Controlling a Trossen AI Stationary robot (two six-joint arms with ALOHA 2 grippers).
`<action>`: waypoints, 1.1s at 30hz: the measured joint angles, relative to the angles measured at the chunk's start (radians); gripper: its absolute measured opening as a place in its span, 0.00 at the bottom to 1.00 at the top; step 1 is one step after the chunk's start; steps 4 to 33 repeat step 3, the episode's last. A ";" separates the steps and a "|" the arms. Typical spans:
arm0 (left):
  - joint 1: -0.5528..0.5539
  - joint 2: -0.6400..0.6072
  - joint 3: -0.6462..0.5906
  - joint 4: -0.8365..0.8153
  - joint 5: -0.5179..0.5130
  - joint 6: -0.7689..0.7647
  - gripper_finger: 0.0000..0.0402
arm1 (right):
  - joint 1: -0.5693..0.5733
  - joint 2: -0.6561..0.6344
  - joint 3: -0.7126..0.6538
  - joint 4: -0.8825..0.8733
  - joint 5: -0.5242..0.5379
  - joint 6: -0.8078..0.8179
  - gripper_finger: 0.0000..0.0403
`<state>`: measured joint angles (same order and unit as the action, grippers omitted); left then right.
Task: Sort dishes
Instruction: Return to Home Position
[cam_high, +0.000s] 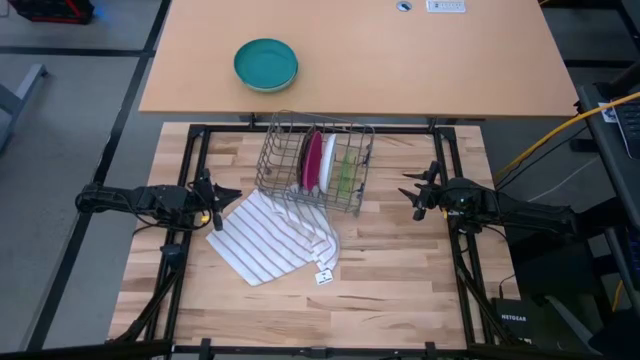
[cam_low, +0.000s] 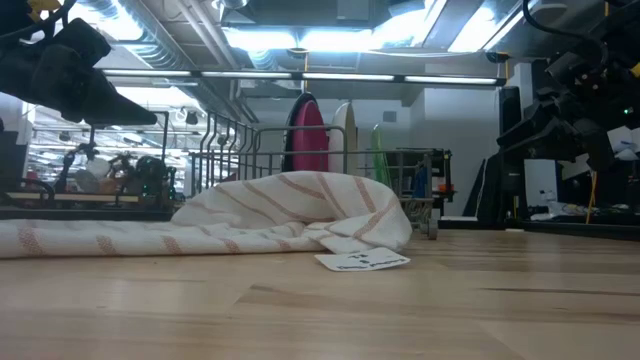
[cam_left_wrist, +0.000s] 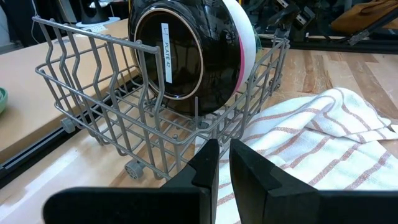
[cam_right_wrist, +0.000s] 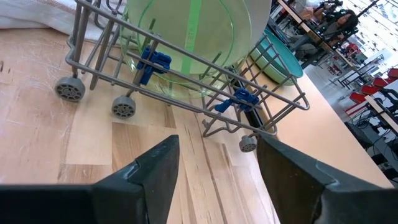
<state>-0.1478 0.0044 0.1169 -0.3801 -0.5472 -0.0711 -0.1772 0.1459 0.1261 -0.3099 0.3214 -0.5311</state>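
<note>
Wire rack (cam_high: 268, 160) mid-frame holds the plates (cam_high: 313, 160); the closed left gripper (cam_high: 222, 195), if swung low, could snag the cloth (cam_high: 270, 235); right gripper (cam_high: 410, 195) open.

We see a pale wood worktop (cam_high: 400, 280), wire dish rack (cam_high: 275, 160) on it, striped cloth (cam_high: 270, 240) against the rack, teal bowl (cam_high: 266, 64) on the far worktop (cam_high: 420, 60).

I get bright, even light from overhead on the worktop (cam_high: 400, 290), with only soft shadows beside the cloth (cam_high: 268, 238). Low down, the ceiling lights (cam_low: 330, 38) glare white. From the left wrist, the dark plate (cam_left_wrist: 186, 59) carries glossy highlights.
</note>
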 joint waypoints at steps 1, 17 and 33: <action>0.000 0.000 0.000 0.000 0.000 0.000 0.08 | 0.000 0.000 0.000 0.000 0.000 0.000 0.54; 0.000 0.000 0.000 0.000 0.000 0.000 0.08 | 0.000 0.000 0.000 0.000 0.000 0.000 0.54; 0.000 0.000 0.000 0.000 0.000 0.000 0.08 | 0.000 0.000 0.000 0.000 0.000 0.000 0.54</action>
